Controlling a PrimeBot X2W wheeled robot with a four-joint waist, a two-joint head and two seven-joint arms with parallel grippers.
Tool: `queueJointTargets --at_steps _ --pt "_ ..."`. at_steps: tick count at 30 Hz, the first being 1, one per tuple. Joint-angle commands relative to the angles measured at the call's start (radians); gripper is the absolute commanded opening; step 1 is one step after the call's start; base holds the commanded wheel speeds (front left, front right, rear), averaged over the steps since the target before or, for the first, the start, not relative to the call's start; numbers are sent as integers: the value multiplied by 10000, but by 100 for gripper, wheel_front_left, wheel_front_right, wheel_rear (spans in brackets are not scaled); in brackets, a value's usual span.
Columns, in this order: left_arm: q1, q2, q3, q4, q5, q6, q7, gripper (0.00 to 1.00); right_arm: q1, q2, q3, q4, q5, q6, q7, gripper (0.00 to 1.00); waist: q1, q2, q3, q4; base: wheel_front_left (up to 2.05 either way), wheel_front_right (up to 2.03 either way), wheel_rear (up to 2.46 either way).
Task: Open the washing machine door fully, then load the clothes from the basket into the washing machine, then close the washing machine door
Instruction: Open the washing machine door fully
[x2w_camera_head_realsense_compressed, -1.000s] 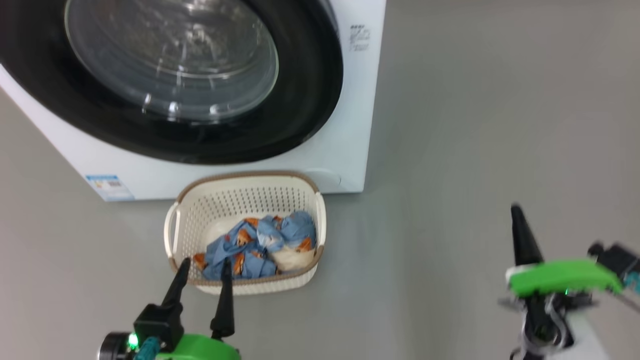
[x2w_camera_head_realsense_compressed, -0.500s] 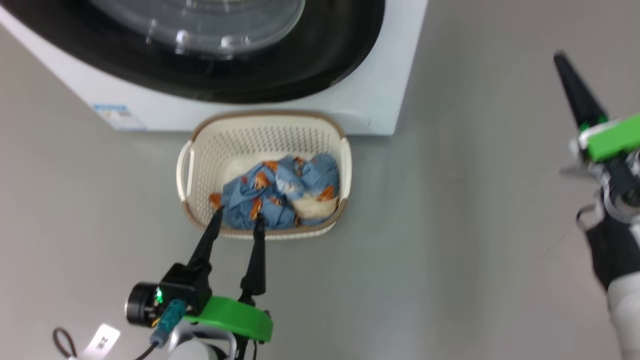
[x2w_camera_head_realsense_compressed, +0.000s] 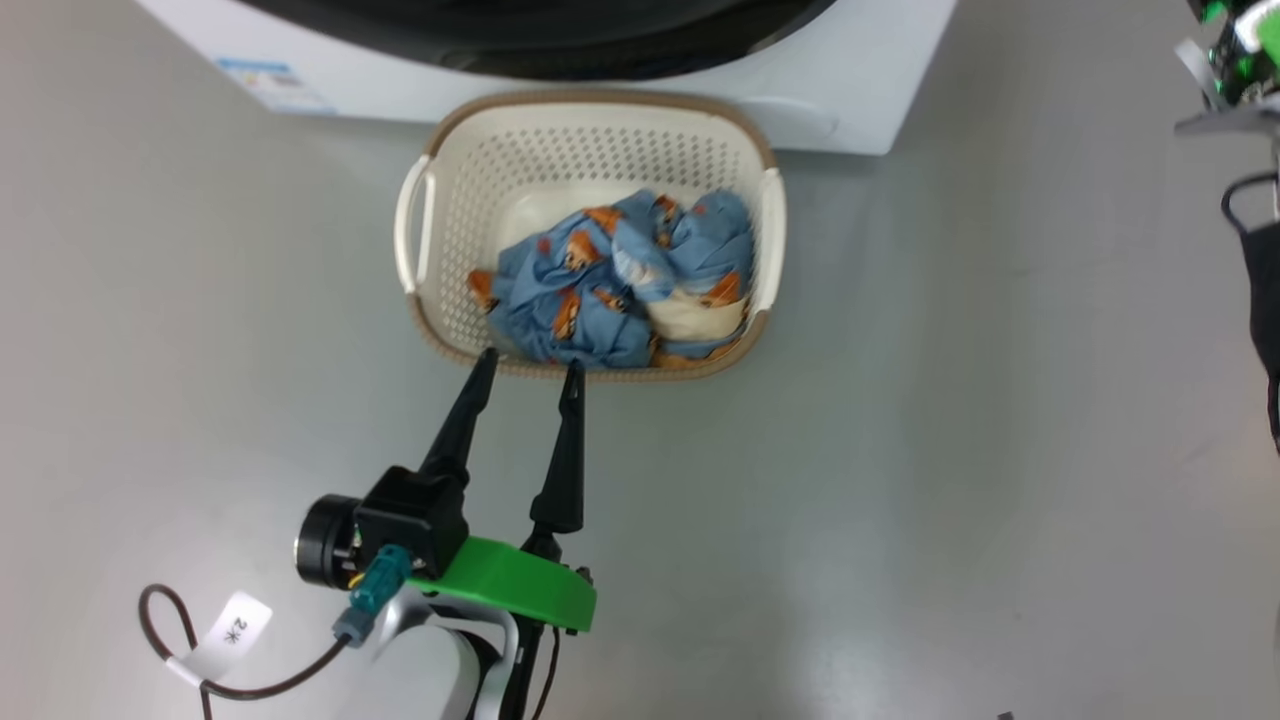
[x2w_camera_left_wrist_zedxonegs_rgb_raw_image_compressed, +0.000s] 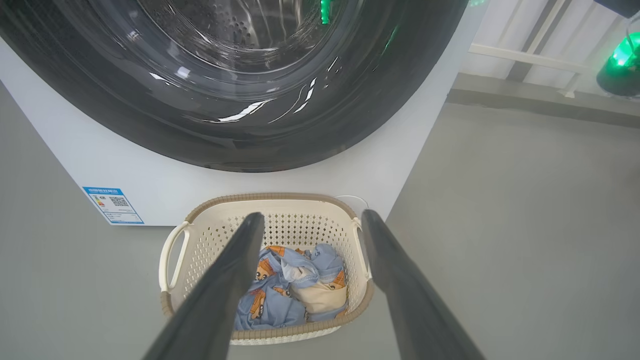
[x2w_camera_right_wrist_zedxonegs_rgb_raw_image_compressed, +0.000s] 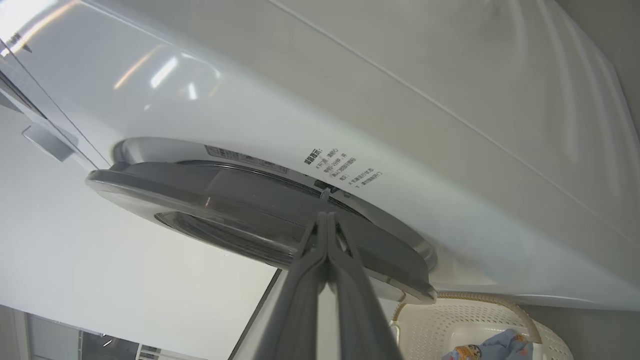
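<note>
Right gripper (x2w_camera_right_wrist_zedxonegs_rgb_raw_image_compressed: 327, 216) raised, basket (x2w_camera_head_realsense_compressed: 600, 100) just beyond left gripper (x2w_camera_head_realsense_compressed: 530, 358)

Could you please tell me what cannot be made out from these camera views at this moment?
Head view: the washing machine door is cut off by the top edge.
Right wrist view: whether the shut right claw touches the door's edge is unclear.
Left wrist view: the blue label print is too small to read.
Head view: the clothes in the basket have lower pieces hidden by upper folds.
</note>
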Motion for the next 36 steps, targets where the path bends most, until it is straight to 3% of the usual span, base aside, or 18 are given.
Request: queueJointTargets --at_steps 1,17,36 --pt "-130 127 226 -281 -39 71 -65 100 -231 45 102 -169 64 -9 73 0 0 -1 354 341 0 0 0" --pt "-300 127 -211 -421 -276 281 -65 100 -2673 486 99 1352 864 -9 897 0 0 -1 915 1029 0 0 0" --pt "-259 127 -1 -445 -391 301 -65 100 -3915 861 343 3109 1225 -9 1766 0 0 -1 1039 1276 0 0 0"
